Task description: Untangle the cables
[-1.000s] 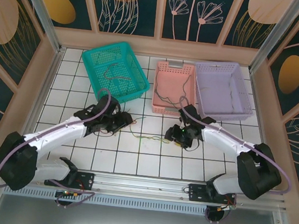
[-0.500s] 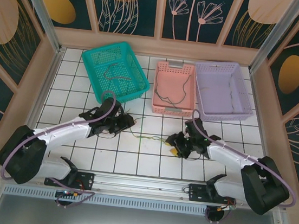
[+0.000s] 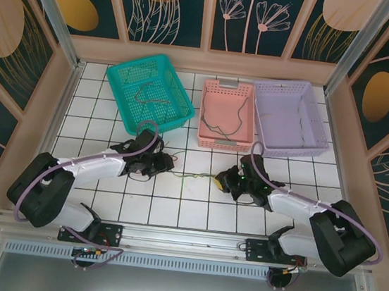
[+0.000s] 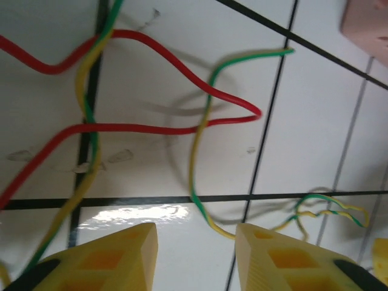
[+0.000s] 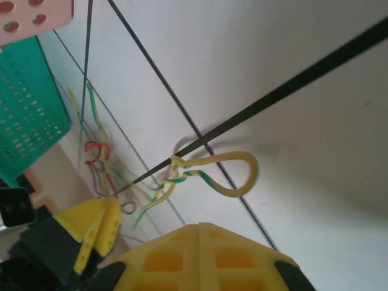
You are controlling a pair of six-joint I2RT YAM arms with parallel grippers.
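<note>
While your left end effector (image 4: 195,242) hangs spread above the cables (image 4: 139,128), your right end effector (image 5: 199,235) sits pressed together; a yellow-green loop (image 5: 230,193) lies just beyond it

Red cable (image 4: 157,128) and yellow-green cable (image 4: 193,163), loosely crossed, flat

Bare table (image 3: 194,206) lay open on the near side of the two grippers, and a narrow lane ran between them, crossed only by the flat cables (image 3: 190,178). The left gripper (image 3: 163,162), fingers apart, and the right gripper (image 3: 223,181), fingers together, bounded that lane. The far side was barred by the teal basket (image 3: 185,103), the pink basket (image 3: 216,143) and the lilac basket (image 3: 297,148). Pink and lilac stood flush, and a passage ran between teal and pink.
</note>
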